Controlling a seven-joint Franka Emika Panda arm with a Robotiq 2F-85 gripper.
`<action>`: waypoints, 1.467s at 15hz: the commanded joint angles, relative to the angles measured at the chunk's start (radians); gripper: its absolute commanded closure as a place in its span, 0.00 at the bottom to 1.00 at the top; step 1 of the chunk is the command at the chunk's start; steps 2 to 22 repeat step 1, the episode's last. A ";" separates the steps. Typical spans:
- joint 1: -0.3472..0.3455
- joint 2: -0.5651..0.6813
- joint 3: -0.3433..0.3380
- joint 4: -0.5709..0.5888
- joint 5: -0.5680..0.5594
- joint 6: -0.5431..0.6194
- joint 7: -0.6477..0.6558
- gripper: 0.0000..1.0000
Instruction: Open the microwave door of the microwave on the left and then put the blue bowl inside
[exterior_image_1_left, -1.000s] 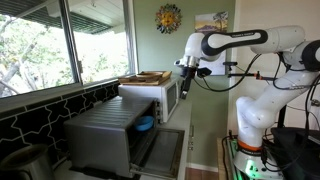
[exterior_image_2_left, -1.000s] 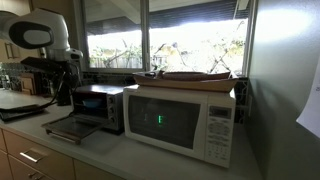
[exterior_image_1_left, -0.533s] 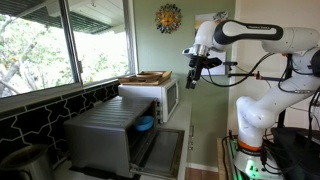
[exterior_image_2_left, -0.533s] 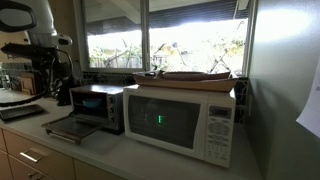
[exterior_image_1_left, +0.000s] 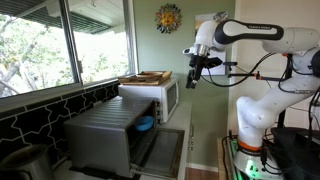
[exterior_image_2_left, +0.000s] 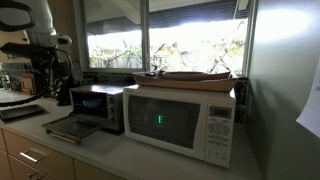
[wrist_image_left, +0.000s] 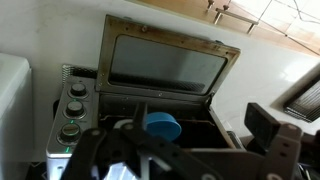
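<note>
The grey microwave (exterior_image_1_left: 100, 135) stands on the counter and shows in both exterior views (exterior_image_2_left: 97, 105). Its door (exterior_image_1_left: 162, 152) is folded down open, also seen in the wrist view (wrist_image_left: 165, 65). The blue bowl (exterior_image_1_left: 146, 124) sits inside the cavity, and the wrist view (wrist_image_left: 163, 127) shows it there too. My gripper (exterior_image_1_left: 193, 77) hangs in the air well above and in front of the appliances. In the wrist view its fingers (wrist_image_left: 200, 120) are spread apart and empty, with the bowl seen between them far below.
A white microwave (exterior_image_1_left: 160, 96) with a dark window (exterior_image_2_left: 180, 120) stands beside the grey microwave, with a flat tray (exterior_image_1_left: 146, 77) on top. Windows run behind the counter. The grey appliance's knobs (wrist_image_left: 70, 110) are beside the cavity. Drawers (exterior_image_2_left: 30, 155) are under the counter.
From one second ago my arm has risen and pulled back away from the white microwave. Over the last half second nothing has moved.
</note>
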 joint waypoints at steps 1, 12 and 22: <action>0.006 0.001 -0.004 0.002 -0.004 0.000 0.004 0.00; 0.006 0.001 -0.004 0.002 -0.004 0.000 0.004 0.00; 0.006 0.001 -0.004 0.002 -0.004 0.000 0.004 0.00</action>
